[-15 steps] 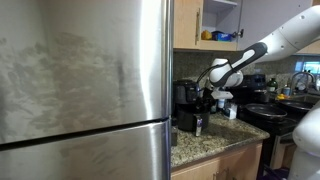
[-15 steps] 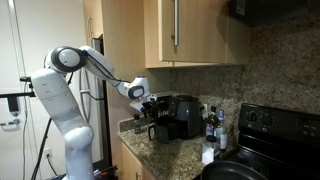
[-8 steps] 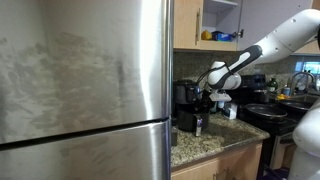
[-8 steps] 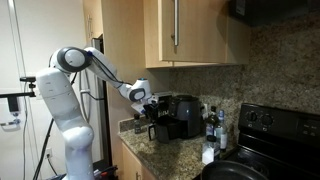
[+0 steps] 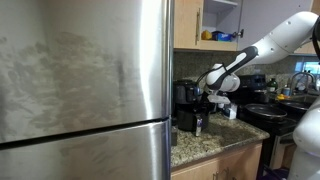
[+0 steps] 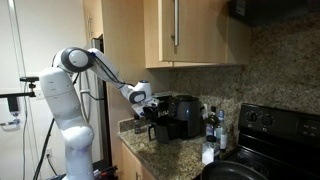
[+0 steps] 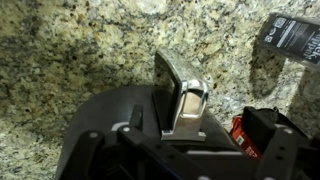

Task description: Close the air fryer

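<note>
Wrist view shows me the black drawer (image 7: 100, 125) with its metal handle (image 7: 180, 95) standing upright at centre and speckled granite counter (image 7: 70, 50) around it. The gripper (image 6: 149, 104) has its jaws spread wide, clamping nothing. In both exterior views the air fryer (image 6: 184, 115) sits on the counter beside the steel fridge (image 5: 80, 80), its drawer pulled out under my gripper.

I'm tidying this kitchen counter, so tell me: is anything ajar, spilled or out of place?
The air fryer is not closed: its basket drawer sticks out from the front instead of sitting flush, with the gripper right at it. No spill shows on the granite counter.
</note>
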You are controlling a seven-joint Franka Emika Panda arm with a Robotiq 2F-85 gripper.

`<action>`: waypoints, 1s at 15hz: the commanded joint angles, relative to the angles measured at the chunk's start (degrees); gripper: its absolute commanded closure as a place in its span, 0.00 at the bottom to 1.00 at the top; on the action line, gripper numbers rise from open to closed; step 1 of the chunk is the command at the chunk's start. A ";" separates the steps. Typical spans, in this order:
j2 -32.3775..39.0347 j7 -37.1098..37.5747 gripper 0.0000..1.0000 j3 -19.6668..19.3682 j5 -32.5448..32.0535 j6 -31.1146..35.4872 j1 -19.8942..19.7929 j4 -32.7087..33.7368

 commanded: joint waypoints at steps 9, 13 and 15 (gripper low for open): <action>2.37 0.41 0.00 -0.45 0.97 0.45 -0.15 1.01; 5.24 2.16 0.00 -0.37 -2.27 0.79 -1.36 1.80; 3.61 1.79 0.00 -0.39 -1.54 0.38 -0.78 1.03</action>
